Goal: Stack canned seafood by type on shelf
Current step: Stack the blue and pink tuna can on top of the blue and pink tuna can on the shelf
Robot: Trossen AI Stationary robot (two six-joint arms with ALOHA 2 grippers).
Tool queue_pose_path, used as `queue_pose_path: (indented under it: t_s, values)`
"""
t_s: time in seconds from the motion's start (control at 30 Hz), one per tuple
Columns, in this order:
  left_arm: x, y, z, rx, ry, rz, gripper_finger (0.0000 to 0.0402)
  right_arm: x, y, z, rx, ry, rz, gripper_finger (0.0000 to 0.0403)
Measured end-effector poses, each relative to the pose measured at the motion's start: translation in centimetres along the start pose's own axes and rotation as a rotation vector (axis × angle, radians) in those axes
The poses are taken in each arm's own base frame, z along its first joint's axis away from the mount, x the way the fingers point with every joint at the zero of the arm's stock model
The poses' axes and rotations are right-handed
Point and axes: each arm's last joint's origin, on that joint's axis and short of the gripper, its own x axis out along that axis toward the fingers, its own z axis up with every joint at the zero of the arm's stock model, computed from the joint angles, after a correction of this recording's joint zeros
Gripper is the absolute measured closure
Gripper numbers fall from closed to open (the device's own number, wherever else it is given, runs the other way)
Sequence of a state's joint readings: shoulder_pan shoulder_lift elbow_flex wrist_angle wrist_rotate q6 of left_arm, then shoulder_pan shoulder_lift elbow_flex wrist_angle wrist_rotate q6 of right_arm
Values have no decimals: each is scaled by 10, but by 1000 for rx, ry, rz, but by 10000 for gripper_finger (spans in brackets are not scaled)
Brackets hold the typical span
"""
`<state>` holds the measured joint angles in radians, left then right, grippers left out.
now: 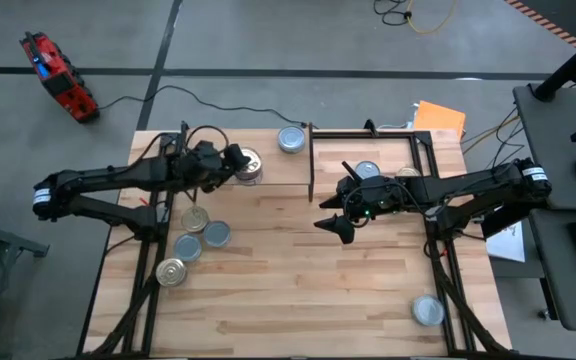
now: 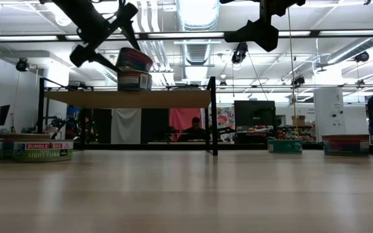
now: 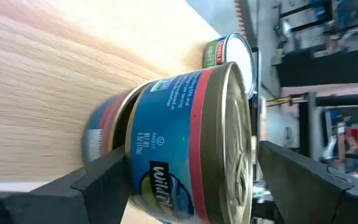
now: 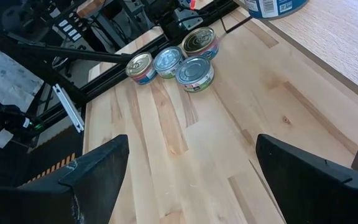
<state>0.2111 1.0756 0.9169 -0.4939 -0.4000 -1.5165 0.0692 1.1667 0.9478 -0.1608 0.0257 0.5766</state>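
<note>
The shelf (image 1: 273, 172) is a light-wood board in a black frame along the table's far edge. My left gripper (image 1: 236, 160) reaches over it, shut on a golden-lidded tin (image 3: 185, 137) with a blue and red label. In the low view this tin (image 2: 133, 59) sits tilted above a second tin (image 2: 133, 80) that stands on the shelf (image 2: 141, 98). A silver-lidded tin (image 1: 291, 139) stands farther right on the board. My right gripper (image 1: 330, 222) hangs open in the air over the middle of the table (image 4: 191, 180). My left gripper holds the golden-lidded tin pinched across its flat ends, one finger (image 3: 104, 180) at the base and the other (image 3: 303, 180) at the lid (image 3: 241, 143). The fingers come slanting down from the table's left. The tin is tilted above the lower tin (image 3: 101, 134); whether they touch, I cannot tell.
Several tins (image 1: 193, 242) cluster on the tabletop near the left edge, seen also in the right wrist view (image 4: 176, 59). One silver-lidded tin (image 1: 428, 310) stands near the right front corner. Two tins (image 1: 368, 171) show beside the right arm, right of the shelf's dark upright panel (image 1: 310, 160).
</note>
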Motion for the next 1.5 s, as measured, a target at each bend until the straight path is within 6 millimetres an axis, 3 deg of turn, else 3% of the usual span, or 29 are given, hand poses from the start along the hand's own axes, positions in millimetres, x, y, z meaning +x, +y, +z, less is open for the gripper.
queue_pose_path:
  t_s: [0.3, 0.6, 1.5]
  values:
    - [-4, -11, 2, 91, 2, 55, 86, 0, 0, 0, 0, 0, 1, 60]
    - [6, -10, -2, 106, 26, 91, 86, 0, 0, 0, 0, 1, 1, 60]
    - [5, -7, -2, 190, 14, 125, 86, 0, -1, -1, 3, 13, -8, 60]
